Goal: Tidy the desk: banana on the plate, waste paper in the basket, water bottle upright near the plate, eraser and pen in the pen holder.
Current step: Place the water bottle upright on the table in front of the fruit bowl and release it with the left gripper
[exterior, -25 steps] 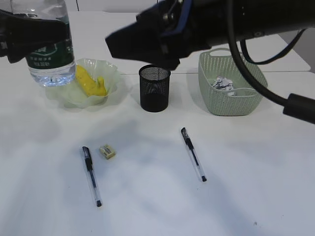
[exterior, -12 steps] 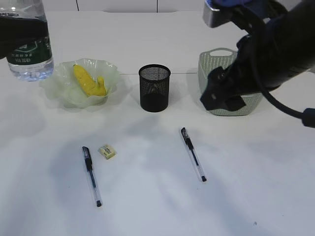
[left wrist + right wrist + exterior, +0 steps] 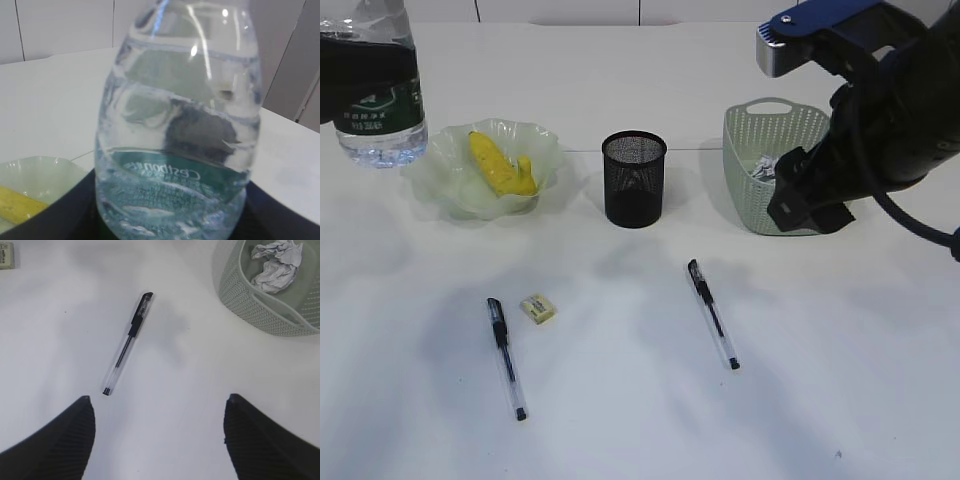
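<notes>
So we're about halfway: banana sits on the plate, crumpled paper is inside the basket. Our left tool is clamped on the water bottle, upright, in the air just left of the plate. Right tool hangs spread and empty. Left to do: eraser and two pens lie on the counter in front of the pen holder.

Banana on plate (holder right)
</notes>
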### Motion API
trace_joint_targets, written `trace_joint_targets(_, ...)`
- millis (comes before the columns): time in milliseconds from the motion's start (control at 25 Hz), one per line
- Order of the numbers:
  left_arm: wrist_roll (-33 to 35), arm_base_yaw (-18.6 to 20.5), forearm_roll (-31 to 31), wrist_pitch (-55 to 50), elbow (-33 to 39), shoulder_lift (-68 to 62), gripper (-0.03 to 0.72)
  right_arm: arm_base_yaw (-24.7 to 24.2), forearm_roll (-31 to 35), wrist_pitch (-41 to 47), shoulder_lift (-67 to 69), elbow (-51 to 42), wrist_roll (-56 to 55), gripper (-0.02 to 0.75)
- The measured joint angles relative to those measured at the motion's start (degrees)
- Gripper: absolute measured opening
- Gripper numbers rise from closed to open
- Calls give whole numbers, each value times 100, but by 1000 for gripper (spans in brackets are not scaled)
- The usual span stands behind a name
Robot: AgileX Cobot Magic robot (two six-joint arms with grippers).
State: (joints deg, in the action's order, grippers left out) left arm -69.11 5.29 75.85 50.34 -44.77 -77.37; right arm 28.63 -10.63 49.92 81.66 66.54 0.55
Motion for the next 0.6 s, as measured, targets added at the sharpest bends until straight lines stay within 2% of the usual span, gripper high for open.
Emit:
trace_joint_targets(200,825,0,-229,48,0,-346,415,0,-40,0,0,0,-14,593)
trace_joint_targets(400,1929,13,-1016,905,0,-1118,414,0,-54,0,0,0,-14,592)
trace_joint_targets(600,2449,13,-1428,1328,0,-1905,412,0,-66,6,0,0,-14,592)
